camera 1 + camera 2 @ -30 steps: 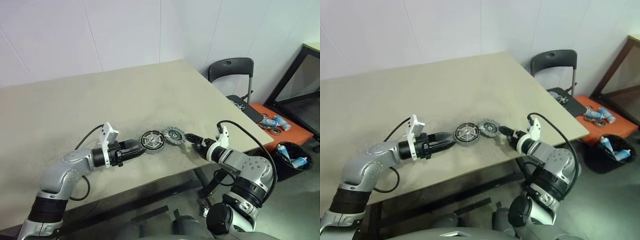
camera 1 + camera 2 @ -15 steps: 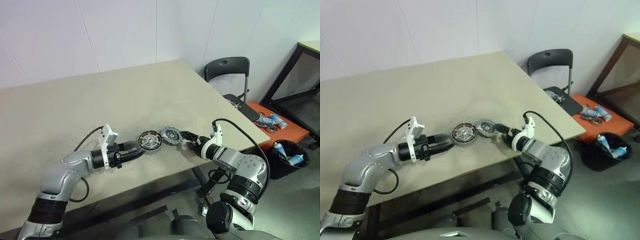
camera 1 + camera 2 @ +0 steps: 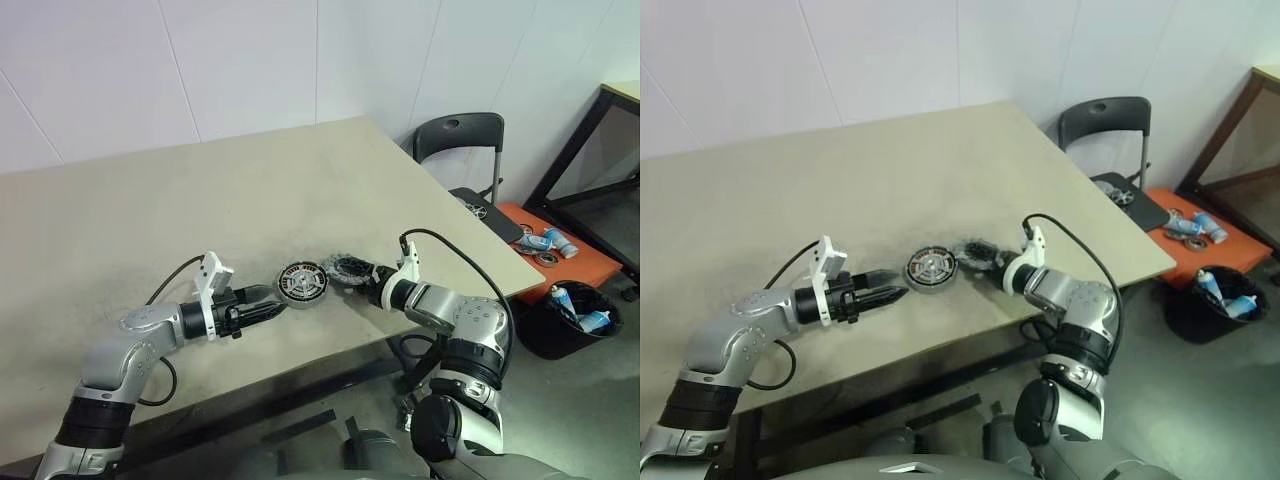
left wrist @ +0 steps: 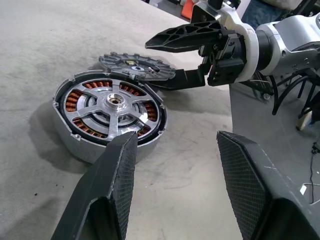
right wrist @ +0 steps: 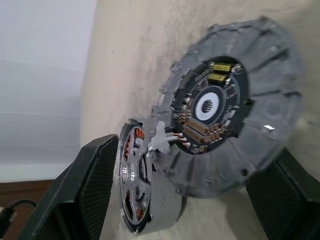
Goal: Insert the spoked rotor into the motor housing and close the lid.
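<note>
The motor housing (image 4: 80, 147) lies flat on the table, coppery windings showing between the spokes of the spoked rotor (image 4: 112, 101) seated inside it. The lid (image 5: 230, 110), a dull grey notched disc, rests right beside the housing on its far right side, one edge touching it. My right gripper (image 3: 356, 272) is open, one finger (image 4: 185, 36) over the lid and the other (image 4: 177, 81) at its lower edge. On the housing's near left side, my left gripper (image 3: 275, 303) is open and empty, its fingertips just short of the housing wall.
The beige table (image 3: 200, 190) ends close behind my right arm. Beyond that edge stand a black chair (image 3: 460, 140), a low orange stand (image 3: 560, 265) with small items and a black bin (image 3: 575, 320).
My right gripper has moved left, from just short of the lid to astride it. The left gripper, housing and lid have stayed put; the camera shifted slightly.
</note>
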